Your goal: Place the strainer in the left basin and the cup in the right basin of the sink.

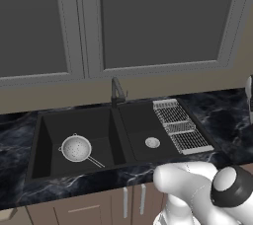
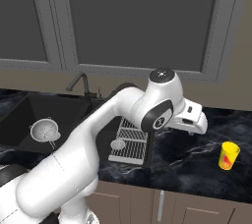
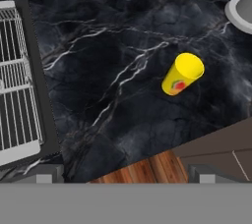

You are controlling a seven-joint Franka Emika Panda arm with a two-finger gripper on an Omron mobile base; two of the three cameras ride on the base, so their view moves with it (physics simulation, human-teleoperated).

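Note:
The silvery mesh strainer (image 1: 76, 148) lies on the floor of the wider left basin (image 1: 89, 123), its wire handle pointing toward the front right. The narrower right basin (image 1: 140, 126) holds nothing but its round drain (image 1: 152, 142). The yellow cup (image 2: 229, 155) stands upright on the black marbled counter, well right of the sink. My gripper (image 3: 128, 175) hovers open above the counter between the drying rack and the cup (image 3: 182, 74), with nothing between its fingers. In the right base view the hand (image 2: 191, 118) is up and to the left of the cup.
A flat wire drying rack (image 1: 180, 125) lies over the right side of the right basin. The dark faucet (image 1: 117, 92) rises behind the divider. A grey round object (image 3: 241, 9) stands on the counter beyond the cup. The counter's front edge (image 3: 206, 137) runs close below the cup.

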